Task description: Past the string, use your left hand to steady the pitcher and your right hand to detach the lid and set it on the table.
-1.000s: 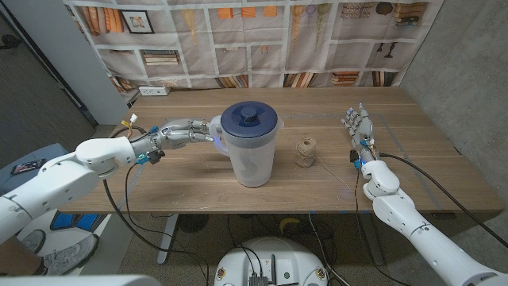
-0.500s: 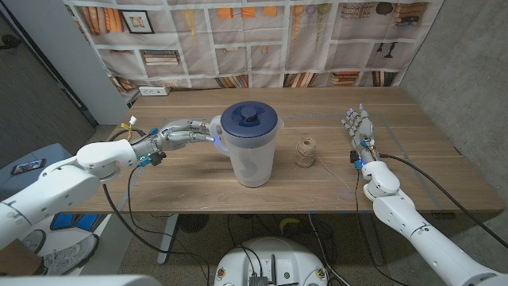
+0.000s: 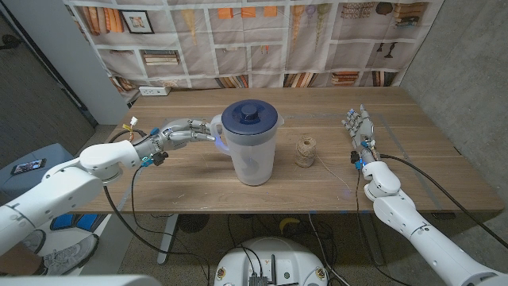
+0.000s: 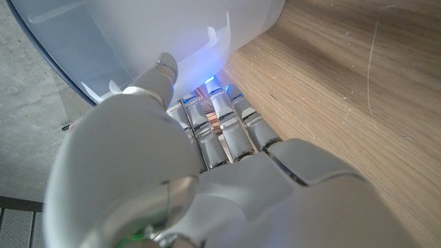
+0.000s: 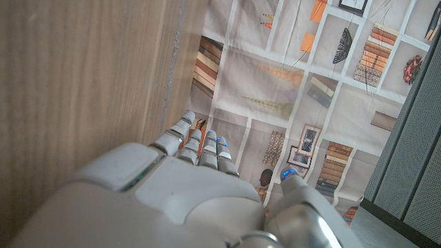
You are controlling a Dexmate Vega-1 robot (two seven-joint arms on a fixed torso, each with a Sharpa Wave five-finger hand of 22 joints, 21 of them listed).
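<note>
Evenly and brightly lit from above, with soft, diffuse light and no hard glare on the wooden table [image 3: 182, 179]. Only faint, short shadows beneath the pitcher [image 3: 252, 147] and the ball of string [image 3: 305, 152]. Slightly bowed at the edges in the head view, with straight wall lines curving near the corners. Sharp across the tabletop there. Very close and soft in the left wrist view, the left hand [image 4: 172, 172] blurred and pale, a small blue glow at its fingertips against the translucent pitcher wall. Likewise blurred on the right hand [image 5: 179, 193], yet crisp on the printed backdrop [image 5: 310, 83] behind.
</note>
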